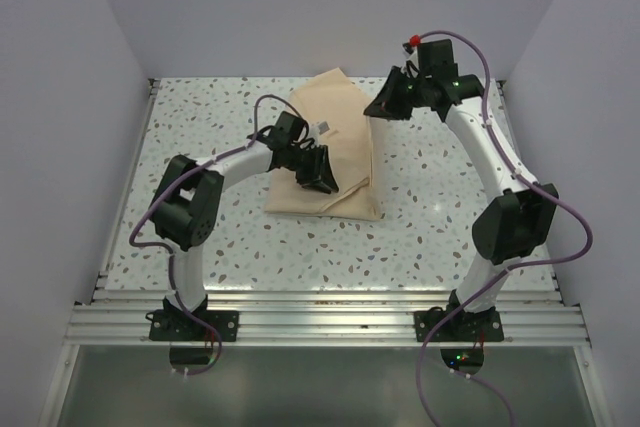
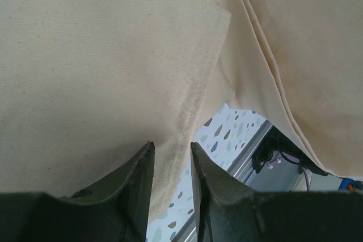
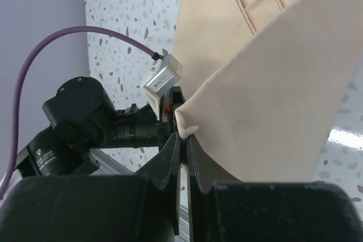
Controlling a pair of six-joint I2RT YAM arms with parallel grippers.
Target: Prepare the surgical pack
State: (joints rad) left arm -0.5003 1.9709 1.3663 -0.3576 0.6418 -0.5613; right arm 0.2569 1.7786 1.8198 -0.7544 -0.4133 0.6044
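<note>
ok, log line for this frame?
cloth: folded bundle on table | left gripper: jaws part open at its hem, grip unclear | right gripper: shut on lifted cloth corner

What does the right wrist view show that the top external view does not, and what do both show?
Only the right wrist view: the right gripper shut on a raised fold of the beige cloth. Only the top external view: the left arm's base and the right arm's base, and the left gripper over the cloth. Both: the cloth, the left arm and the speckled table.
</note>
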